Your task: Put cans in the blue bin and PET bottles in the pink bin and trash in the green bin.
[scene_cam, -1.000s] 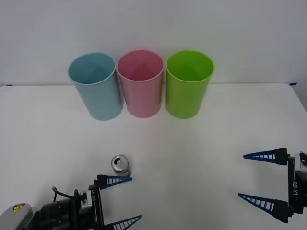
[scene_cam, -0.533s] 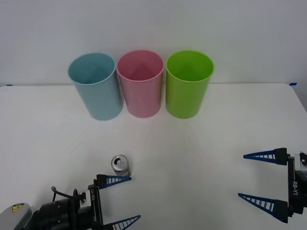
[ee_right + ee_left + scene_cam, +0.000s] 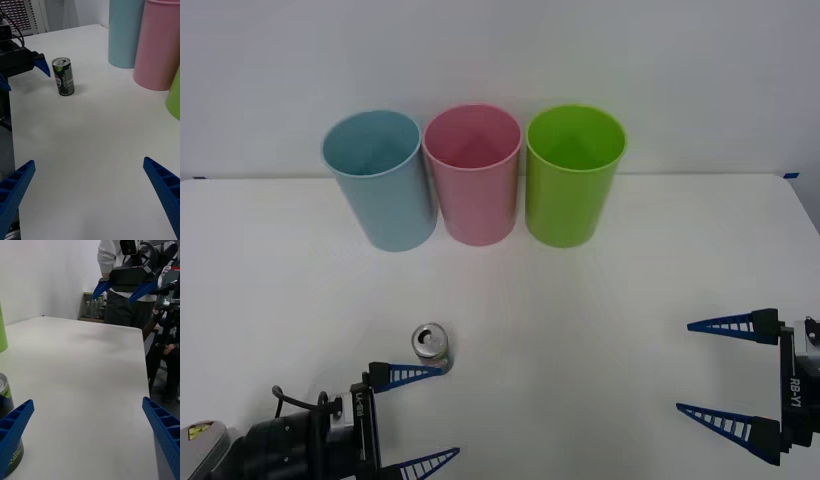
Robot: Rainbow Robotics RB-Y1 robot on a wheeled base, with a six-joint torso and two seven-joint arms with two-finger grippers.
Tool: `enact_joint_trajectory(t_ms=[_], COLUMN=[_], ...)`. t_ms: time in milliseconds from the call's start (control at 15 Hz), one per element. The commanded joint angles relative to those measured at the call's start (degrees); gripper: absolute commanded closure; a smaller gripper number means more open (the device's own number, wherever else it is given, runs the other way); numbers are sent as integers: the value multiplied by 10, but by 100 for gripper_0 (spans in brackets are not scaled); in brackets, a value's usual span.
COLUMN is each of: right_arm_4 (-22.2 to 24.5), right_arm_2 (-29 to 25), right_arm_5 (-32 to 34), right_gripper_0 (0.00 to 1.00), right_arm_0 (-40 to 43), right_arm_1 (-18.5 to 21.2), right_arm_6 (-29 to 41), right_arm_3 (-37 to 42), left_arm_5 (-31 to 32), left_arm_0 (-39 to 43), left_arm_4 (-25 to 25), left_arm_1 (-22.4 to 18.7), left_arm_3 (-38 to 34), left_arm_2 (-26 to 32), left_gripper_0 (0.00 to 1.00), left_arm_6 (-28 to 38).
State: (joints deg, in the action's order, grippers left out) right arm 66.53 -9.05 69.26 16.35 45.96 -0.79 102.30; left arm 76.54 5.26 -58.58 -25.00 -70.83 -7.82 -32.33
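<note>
can (image 3: 430, 343) standing upright on tabletop (image 3: 600, 300), long axis vertical, sitting just outside left gripper (image 3: 408, 420), beside its far finger, not between fingers. left gripper spread wide, gripping nothing; far nearer than right gripper (image 3: 720, 372), also spread, idling well off to side. Judging: left needs shifting toward can to straddle it. blue bin (image 3: 380, 180), pink bin (image 3: 473, 175), green bin (image 3: 572, 175) lining up beyond can, interiors looking empty.
</note>
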Motion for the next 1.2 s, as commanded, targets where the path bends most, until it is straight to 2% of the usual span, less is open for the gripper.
enact_joint_trajectory(t_ms=[67,1200], right_arm_4=[0,0], right_arm_2=[0,0], right_arm_5=[0,0], right_gripper_0=[0,0], right_arm_0=[0,0], right_arm_1=[0,0], right_arm_6=[0,0], right_arm_3=[0,0], left_arm_5=[0,3], left_arm_0=[0,5], left_arm_4=[9,71], left_arm_1=[-10,-84], left_arm_3=[0,1], left_arm_2=[0,9], left_gripper_0=[0,0], left_arm_6=[2,29])
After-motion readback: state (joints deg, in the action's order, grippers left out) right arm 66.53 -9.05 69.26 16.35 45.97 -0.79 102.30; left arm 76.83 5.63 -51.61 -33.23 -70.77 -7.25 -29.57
